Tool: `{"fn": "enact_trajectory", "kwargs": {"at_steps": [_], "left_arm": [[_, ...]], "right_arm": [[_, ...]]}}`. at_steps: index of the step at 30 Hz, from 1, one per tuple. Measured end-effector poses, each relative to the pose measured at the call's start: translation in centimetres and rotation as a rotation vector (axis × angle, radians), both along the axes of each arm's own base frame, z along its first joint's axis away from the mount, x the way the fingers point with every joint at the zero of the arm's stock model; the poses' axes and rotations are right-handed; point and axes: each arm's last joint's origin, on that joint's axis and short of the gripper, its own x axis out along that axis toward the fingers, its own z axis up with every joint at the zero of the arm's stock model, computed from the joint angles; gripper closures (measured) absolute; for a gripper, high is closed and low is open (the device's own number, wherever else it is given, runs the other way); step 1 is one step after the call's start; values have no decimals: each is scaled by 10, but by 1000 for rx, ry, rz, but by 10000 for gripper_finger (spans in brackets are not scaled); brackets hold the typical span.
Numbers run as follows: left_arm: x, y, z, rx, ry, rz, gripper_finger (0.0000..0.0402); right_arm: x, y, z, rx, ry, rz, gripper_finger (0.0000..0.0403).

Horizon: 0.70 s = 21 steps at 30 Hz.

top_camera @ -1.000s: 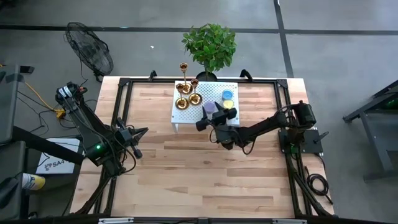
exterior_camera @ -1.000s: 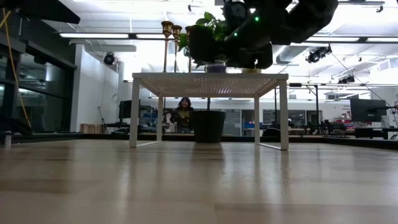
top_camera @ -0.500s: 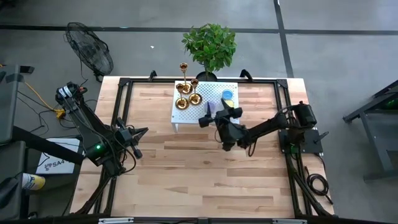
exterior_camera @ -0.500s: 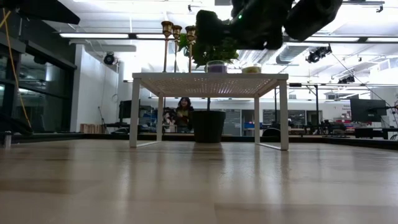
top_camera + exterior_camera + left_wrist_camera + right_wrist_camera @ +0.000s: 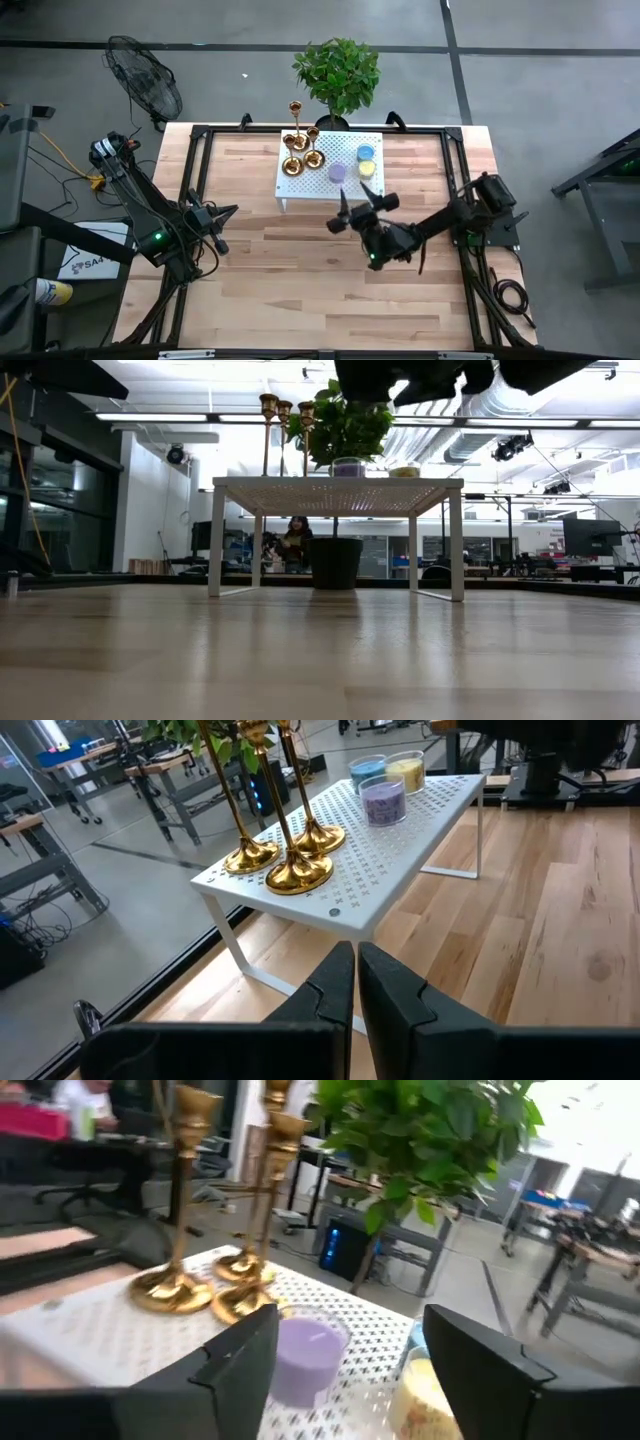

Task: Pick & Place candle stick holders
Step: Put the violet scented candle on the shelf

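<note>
Candle stick holders [image 5: 298,150] stand on white shelf [image 5: 290,185] ahead-left of right gripper [image 5: 362,208], fingers spread, empty; approach level w/ one stem centred btwn fingers, avoiding neighbours.

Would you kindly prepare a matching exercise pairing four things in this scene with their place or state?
Things:
1. shiny gold candle stick holders
2. round purple candle
3. left gripper
4. right gripper

Places or states:
A. open, above bare table in front of the rack
B. shut, at the table's left side
C. rack's left part
D. rack's right part, beside the blue and yellow ones

Pairs: 1-C, 2-D, 3-B, 4-A
</note>
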Motion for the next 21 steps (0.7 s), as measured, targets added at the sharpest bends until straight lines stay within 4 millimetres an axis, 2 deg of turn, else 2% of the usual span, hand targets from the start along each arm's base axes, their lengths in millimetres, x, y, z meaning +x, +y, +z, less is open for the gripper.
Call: {"fn": "enact_trajectory", "kwargs": {"at_steps": [8,13,18,21], "left_arm": [[0,0,0,-3,-2,1,385],[2,-3,0,-18,-12,-8,385],[7,-9,0,-31,-21,-27,385],[10,-15,1,-44,-32,-45,385]], "right_arm": [[-4,25,-24,-46,98,81,229],[-11,30,-37,-26,56,96,287],[-23,33,-51,8,-17,114,381],[-32,35,-58,33,-72,133,391]]}}
